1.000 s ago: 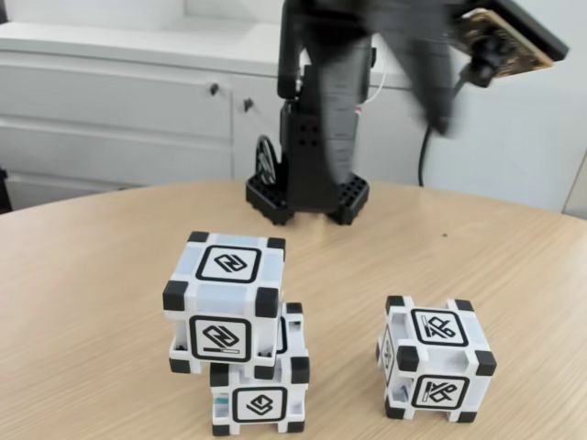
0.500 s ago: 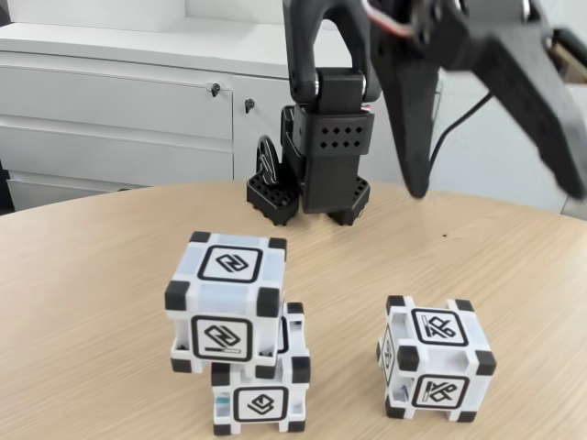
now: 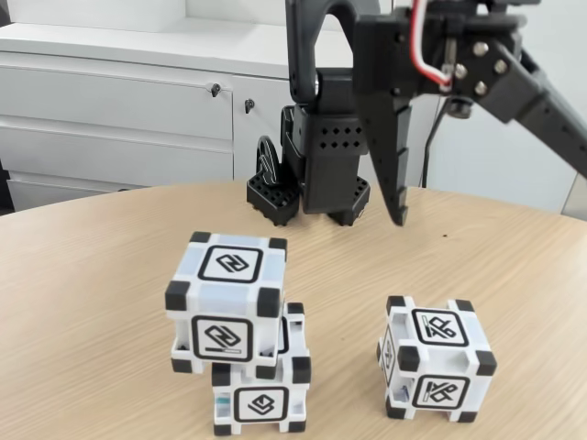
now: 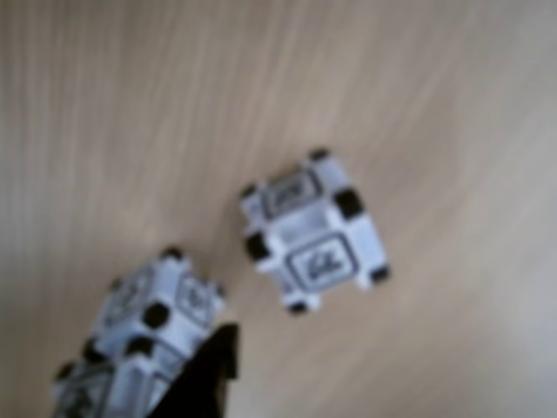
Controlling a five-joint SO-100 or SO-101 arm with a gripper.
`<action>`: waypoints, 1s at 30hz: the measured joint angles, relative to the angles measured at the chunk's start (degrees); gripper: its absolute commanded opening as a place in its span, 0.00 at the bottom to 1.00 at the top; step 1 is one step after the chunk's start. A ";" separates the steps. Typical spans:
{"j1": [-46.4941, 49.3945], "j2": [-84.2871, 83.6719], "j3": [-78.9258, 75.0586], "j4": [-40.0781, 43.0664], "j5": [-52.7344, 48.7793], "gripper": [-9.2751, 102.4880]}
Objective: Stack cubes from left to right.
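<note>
Stacked at the left of the fixed view: top cube (image 3: pixel 226 298) on bottom cube (image 3: pixel 261 399), set askew and overhanging toward the left, likely from a loose drop. Apart at the right, flat on the table (image 3: pixel 92 275): lone cube (image 3: pixel 435 357), presumably next for the pile. High above and behind that lone cube: gripper (image 3: pixel 495 183), spread wide and empty, probably ready for a descent around it. Pointing straight down, one finger (image 3: pixel 394 174); slanting off past the right edge, the other, with its tip cut off. Just above the bottom edge: underside of the bottom cube. Hard to judge the top cube's footing from this angle, with the contact patch hidden beneath it. Blurred throughout in the wrist view: lone cube (image 4: pixel 313 231) near centre, stack (image 4: pixel 139 331) at lower left and partly out of frame, glyphs unreadable. Overlapping the stack's lower edge there, a dark finger tip. Impossible to read height above the table from that view.
</note>
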 measured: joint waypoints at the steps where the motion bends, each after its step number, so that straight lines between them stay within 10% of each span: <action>1: 0.18 -0.97 0.00 0.00 -2.81 0.52; 30: 11.16 -14.41 0.00 -0.44 -23.20 0.48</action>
